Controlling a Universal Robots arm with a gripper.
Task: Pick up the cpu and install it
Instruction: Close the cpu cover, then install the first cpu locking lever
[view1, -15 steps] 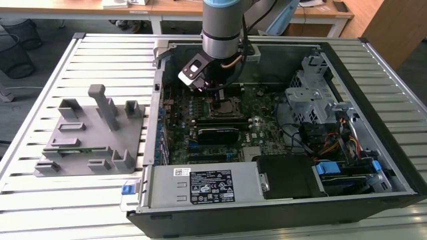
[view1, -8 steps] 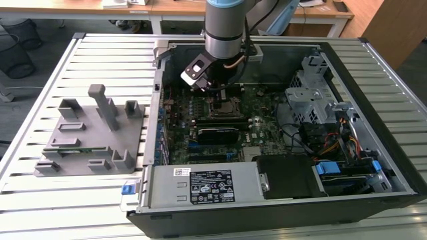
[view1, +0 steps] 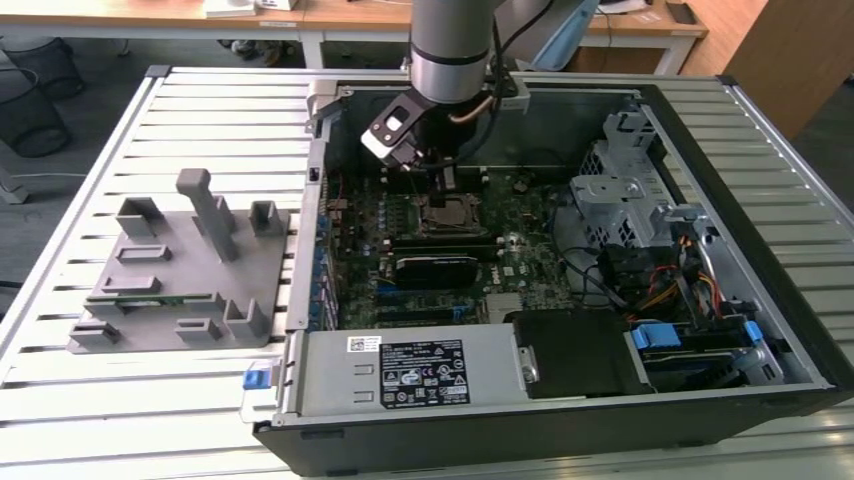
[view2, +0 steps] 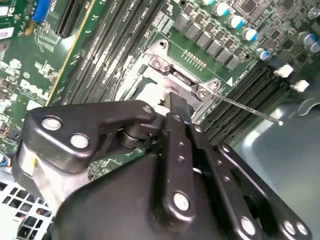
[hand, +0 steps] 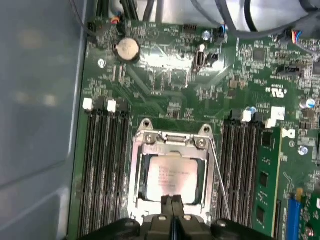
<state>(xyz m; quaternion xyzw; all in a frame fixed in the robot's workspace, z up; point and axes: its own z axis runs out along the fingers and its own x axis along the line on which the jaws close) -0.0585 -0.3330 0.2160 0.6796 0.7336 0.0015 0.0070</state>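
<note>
Exterior view: the gripper (view1: 447, 182) hangs low inside the open computer case (view1: 534, 435), right over the socket (view1: 450, 215).
First wrist view: the cpu (hand: 172, 175) lies flat in the socket, silver top up, with the gripper's tips at its edge.
Second wrist view: the gripper is clenched with nothing between its fingers (view2: 175, 112).

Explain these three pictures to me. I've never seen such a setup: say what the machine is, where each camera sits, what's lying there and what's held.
The machine is a robot arm ending in a gripper. The exterior view looks on from off the arm: an open computer case lies on a slatted table, beside a grey fixture. Both wrist views come from cameras riding on the arm, looking at the motherboard. The cpu lies flat in its socket. The gripper's fingertips are closed together at its edge, holding nothing; whether they touch it I cannot tell.
</note>
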